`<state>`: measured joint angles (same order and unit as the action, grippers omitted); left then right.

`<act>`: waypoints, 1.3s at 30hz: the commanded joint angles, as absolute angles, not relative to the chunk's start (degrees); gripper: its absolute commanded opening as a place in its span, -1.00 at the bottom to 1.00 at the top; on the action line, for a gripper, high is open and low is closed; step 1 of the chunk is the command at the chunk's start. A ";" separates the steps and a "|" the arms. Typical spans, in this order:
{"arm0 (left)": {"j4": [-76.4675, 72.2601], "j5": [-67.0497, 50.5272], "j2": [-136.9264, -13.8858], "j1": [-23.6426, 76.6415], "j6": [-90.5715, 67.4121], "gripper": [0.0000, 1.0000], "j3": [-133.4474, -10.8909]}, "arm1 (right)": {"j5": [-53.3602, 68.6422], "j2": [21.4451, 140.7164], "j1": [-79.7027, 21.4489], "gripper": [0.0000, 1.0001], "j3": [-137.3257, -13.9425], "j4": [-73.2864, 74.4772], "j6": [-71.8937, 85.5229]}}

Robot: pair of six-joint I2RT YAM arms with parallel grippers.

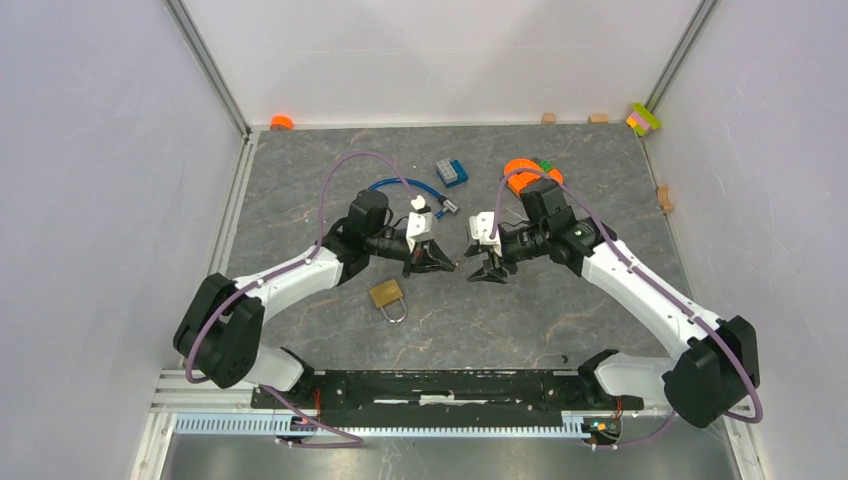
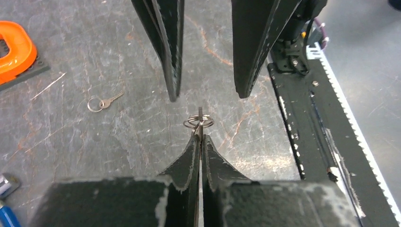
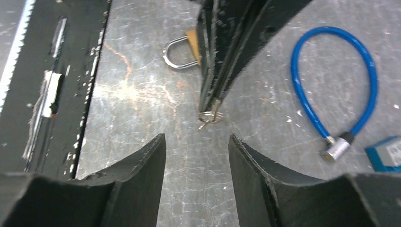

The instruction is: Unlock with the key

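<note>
We start with the counter (image 1: 600,330): a grey stone top, walls on three sides, a black rail (image 1: 450,385) along the near edge. Both arms reach in and meet near the middle. The left gripper (image 2: 199,138) is pinched tight on the key (image 2: 200,124), lifting it off the surface with its ring (image 3: 208,117) showing at the tips. Which end is pinched, we cannot tell. We judge it is presenting the key for a handover or a better grip. The right gripper (image 3: 196,139) faces it with fingers spread, the key just beyond its tips and not touching.

The blue cable lock (image 3: 331,71) lies toward the far edge, out of the way. The padlock (image 1: 387,295) lies flat toward the near edge, left of centre, shackle pointing at the rail. There is bare counter all round it, so we see room to come down. A spare key (image 2: 101,101) lies loose, apart from the orange piece (image 2: 14,47).
</note>
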<state>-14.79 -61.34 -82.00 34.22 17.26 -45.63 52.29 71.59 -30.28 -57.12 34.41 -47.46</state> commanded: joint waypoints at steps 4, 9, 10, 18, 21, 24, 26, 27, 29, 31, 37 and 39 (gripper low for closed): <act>4.73 -48.30 -78.51 35.72 28.30 -0.95 -52.71 | 47.60 68.23 -30.39 0.07 -57.39 22.96 -36.94; 11.14 -38.45 -76.36 37.87 29.60 -0.96 -54.92 | 49.50 66.45 -30.41 -0.09 -50.83 10.53 -28.30; 13.67 -36.24 -76.19 38.48 30.30 -0.96 -56.00 | 49.48 65.99 -30.41 -0.12 -49.03 7.84 -26.08; 20.62 -28.10 -75.18 42.21 31.88 -0.96 -58.70 | 54.29 69.24 -30.47 -0.19 -47.60 1.12 -20.83; 20.80 -26.33 -75.16 43.19 31.96 -0.96 -58.71 | 54.25 69.32 -30.49 -0.16 -47.29 0.44 -19.88; 20.85 -26.20 -74.81 43.59 31.89 -0.95 -58.61 | 54.29 69.54 -30.49 -0.16 -47.07 0.44 -19.86; 20.83 -26.30 -74.78 43.85 31.75 -0.96 -58.84 | 55.12 69.78 -30.49 -0.17 -46.73 -1.36 -19.67; 20.83 -26.29 -74.74 43.94 31.64 -0.96 -58.95 | 55.41 69.95 -30.54 -0.18 -46.44 -1.76 -19.27; 20.83 -26.43 -74.87 44.16 31.42 -0.96 -59.14 | 55.97 70.50 -30.59 -0.18 -45.91 -2.81 -18.54; 20.81 -26.86 -74.94 44.26 31.24 -0.95 -59.15 | 56.39 71.00 -30.66 -0.20 -45.32 -4.21 -17.48; 19.96 -27.74 -74.58 44.43 30.48 -0.96 -58.61 | 57.30 72.97 -30.77 -0.25 -45.57 -5.27 -16.85; 19.86 -28.19 -74.33 44.47 30.42 -0.96 -58.41 | 57.43 73.42 -30.84 -0.28 -45.80 -5.27 -17.04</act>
<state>20.97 -27.07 -76.49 44.16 29.67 -56.73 55.70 72.62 -30.39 -45.15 -2.42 -17.85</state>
